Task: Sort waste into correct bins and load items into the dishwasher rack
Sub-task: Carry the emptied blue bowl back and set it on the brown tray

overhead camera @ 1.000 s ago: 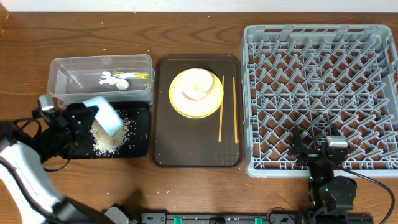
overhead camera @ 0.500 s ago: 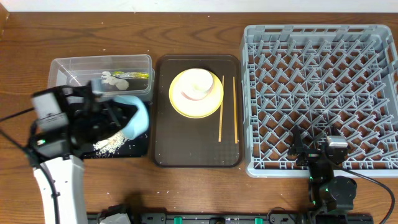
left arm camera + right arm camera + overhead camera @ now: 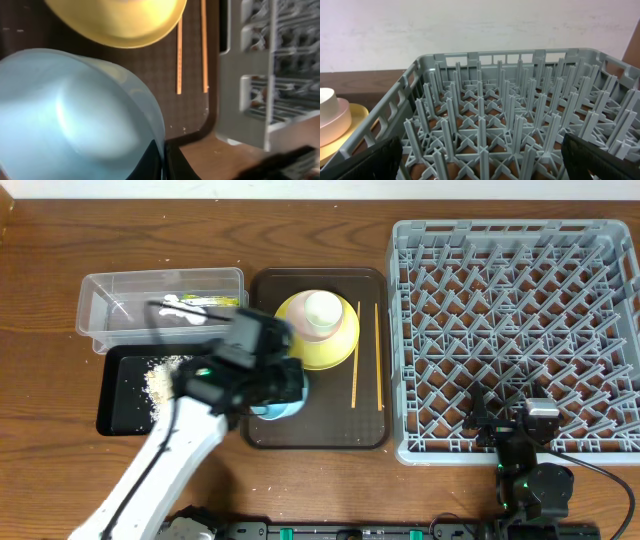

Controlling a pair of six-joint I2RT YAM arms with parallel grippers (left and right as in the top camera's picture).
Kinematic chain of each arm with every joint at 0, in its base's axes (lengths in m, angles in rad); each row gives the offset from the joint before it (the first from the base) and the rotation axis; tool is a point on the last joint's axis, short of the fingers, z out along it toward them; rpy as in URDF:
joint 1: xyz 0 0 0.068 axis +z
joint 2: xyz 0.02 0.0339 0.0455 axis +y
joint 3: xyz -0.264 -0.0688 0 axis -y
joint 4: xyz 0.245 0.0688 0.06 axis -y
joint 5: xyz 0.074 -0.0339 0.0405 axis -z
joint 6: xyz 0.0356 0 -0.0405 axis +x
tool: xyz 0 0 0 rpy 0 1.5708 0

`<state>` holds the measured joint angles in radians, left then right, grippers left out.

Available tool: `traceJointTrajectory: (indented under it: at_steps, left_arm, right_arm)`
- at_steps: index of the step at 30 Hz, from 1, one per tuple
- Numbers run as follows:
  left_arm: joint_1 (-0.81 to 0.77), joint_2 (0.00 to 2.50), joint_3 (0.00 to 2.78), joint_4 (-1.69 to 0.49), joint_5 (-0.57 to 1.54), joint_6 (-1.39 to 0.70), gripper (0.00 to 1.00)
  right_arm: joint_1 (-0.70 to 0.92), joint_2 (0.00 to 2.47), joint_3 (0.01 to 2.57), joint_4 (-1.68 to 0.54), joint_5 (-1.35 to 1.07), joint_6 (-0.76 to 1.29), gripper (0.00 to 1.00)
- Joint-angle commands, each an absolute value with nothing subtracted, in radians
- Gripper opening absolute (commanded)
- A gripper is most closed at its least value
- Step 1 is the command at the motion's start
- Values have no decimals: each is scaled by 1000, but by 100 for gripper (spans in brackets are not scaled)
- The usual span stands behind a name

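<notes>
Now that the pale blue bowl (image 3: 280, 402) has swung away from the black tray (image 3: 118, 405), where a second ago it hung tipped over the crumbs (image 3: 160, 376), it rides above the front-left part of the brown serving tray (image 3: 320, 430). The left gripper (image 3: 164, 161) carries it, its pincer pressed together on the bowl's rim, and the wrist view shows the bowl's outside wall filling the near side. The crumbs lie heaped in the black tray's back half, so the emptying looks done and the bowl seems bound for the serving tray's front.

Behind the black tray, the clear tub (image 3: 100, 310) holds the paper scrap (image 3: 176, 306) and the yellow-green wrapper (image 3: 216, 300). The yellow plate (image 3: 330, 345) sits at the serving tray's back with the white bowl (image 3: 322, 313) on it, and the two chopsticks (image 3: 355, 360) lie parallel along the tray's right side.

The right gripper (image 3: 482, 160) waits at the rack's front edge, its pincer spread wide and holding nothing. No dish stands in the rack yet, so loading is, by my reading, only beginning.
</notes>
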<state>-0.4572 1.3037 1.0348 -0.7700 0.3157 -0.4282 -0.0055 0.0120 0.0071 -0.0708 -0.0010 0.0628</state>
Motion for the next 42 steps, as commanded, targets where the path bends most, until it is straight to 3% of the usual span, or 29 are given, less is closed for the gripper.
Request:
traceJointTrajectory:
  at_steps: [1, 12, 32, 35, 38, 42]
  left_arm:
    - [-526, 1378, 1051, -752, 186, -496, 6]
    - [-619, 1575, 1051, -726, 137, -530, 6]
    - [-620, 1601, 1042, -726, 136, -529, 8]
    - [-620, 1601, 1042, -723, 136, -529, 17]
    - [-620, 1601, 1042, -715, 137, -529, 34]
    - [-607, 1599, 1045, -714, 80, -528, 40]
  right_arm:
    - [-13, 7, 5, -75, -1, 51, 99]
    - [-13, 7, 5, -75, -1, 51, 99]
    - [-13, 7, 5, -75, -1, 51, 99]
    - [-13, 7, 5, -75, -1, 51, 99]
    - [-13, 7, 5, -75, -1, 51, 99]
    - [-13, 7, 5, -75, -1, 51, 99]
